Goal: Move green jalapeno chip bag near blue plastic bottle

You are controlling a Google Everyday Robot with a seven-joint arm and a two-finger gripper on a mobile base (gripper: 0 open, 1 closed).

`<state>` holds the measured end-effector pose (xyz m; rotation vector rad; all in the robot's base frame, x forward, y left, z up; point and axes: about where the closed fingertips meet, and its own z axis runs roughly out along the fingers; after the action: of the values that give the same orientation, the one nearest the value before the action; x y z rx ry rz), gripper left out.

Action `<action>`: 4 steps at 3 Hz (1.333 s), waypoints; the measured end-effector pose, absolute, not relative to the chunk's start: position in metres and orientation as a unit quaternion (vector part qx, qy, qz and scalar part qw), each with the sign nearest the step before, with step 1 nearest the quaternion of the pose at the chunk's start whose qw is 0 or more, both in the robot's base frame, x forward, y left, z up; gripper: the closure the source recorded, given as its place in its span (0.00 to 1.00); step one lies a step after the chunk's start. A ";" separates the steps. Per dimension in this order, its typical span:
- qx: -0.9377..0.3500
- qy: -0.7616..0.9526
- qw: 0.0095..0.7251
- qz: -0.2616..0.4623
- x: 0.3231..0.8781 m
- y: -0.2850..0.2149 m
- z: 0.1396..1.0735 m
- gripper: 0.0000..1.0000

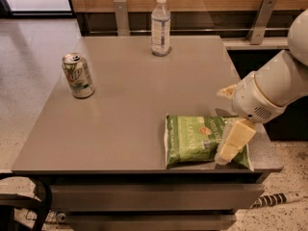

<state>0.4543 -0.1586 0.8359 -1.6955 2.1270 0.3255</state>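
The green jalapeno chip bag (192, 139) lies flat near the front right edge of the grey table (130, 95). The blue plastic bottle (160, 25), clear with a white cap, stands upright at the table's far edge, well away from the bag. My gripper (232, 144) reaches in from the right and sits over the bag's right end, covering part of it. Whether it touches the bag cannot be told.
A green-and-white soda can (78, 75) stands upright on the left side of the table. My white arm (274, 88) hangs over the table's right edge. A wooden wall with metal brackets (262, 18) runs behind the table. A cable (274, 199) lies on the speckled floor.
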 end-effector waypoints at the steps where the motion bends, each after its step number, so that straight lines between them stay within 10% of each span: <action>1: -0.609 0.738 0.233 0.174 0.456 -0.139 0.814 0.00; 4: -0.614 0.732 0.235 0.178 0.454 -0.133 0.815 0.71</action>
<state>0.4544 -0.1326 0.8153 -1.6841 2.0099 0.4890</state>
